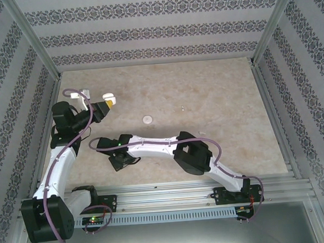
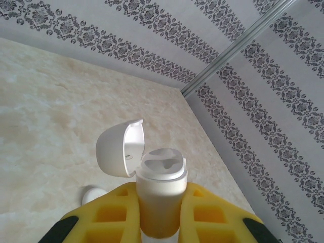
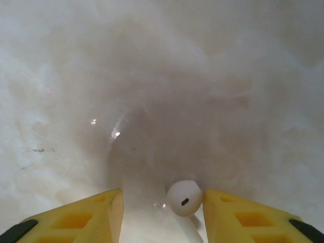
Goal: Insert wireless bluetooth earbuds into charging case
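Note:
My left gripper (image 2: 161,212) is shut on the charging case (image 2: 162,185), a white glossy case held upright between the yellow fingers. Its lid (image 2: 119,149) hangs open to the left, and two hollows show in its top. From above, the case (image 1: 109,97) is near the table's far left. My right gripper (image 3: 162,202) is open, low over the table and pointing down. One tiny white earbud (image 3: 185,198) lies between its fingers, against the right finger (image 3: 238,217). The left finger (image 3: 96,215) stands well apart from it. In the top view the right wrist (image 1: 119,157) is left of centre.
A flat round white disc (image 1: 147,118) lies mid-table. A small white rounded piece (image 2: 92,194) lies on the table beside the left finger. Patterned walls and metal rails (image 1: 268,109) enclose the table. The right arm (image 1: 191,155) stretches across the near side.

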### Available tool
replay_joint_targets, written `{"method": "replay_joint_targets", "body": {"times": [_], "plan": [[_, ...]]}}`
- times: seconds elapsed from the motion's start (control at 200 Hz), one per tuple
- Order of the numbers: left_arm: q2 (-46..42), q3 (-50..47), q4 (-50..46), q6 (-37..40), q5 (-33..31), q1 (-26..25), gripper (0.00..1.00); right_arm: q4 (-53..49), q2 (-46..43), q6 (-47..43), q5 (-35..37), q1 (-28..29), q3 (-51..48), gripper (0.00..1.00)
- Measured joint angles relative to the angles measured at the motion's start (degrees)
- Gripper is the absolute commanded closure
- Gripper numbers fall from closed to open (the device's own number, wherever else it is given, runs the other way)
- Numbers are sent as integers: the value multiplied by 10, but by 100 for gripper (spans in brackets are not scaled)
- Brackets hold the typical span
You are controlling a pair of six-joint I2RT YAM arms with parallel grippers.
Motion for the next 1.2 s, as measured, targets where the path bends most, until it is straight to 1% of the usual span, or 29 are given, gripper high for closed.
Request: {"method": "replay_joint_targets", "body": {"times": [0.15,0.325,0.44,0.585,0.759,0.884,0.954,1.024,1.199], "plan": [[-9,-21,9,0,1,7,100,-38,15,6,0,1,26,54],[-20,-29,13,0,6,7,100,-76,22,6,1,0,50,60],[-24,-33,17,-1,11,7,100,-94,29,6,0,0,64,61],[-29,-41,17,-1,15,7,100,-130,65,1,-4,0,117,61],[-29,-49,20,-2,19,7,100,-163,85,-12,-6,-2,157,73],[-29,-50,22,-3,22,7,100,-174,87,-16,-5,-8,160,77],[-29,-53,28,-5,25,7,100,-172,83,-18,-5,-11,151,78],[-29,-60,37,-9,26,7,100,-157,64,-22,-5,-15,118,79],[-29,-69,42,-12,27,7,100,-89,-22,-22,-22,-48,-36,81]]}}
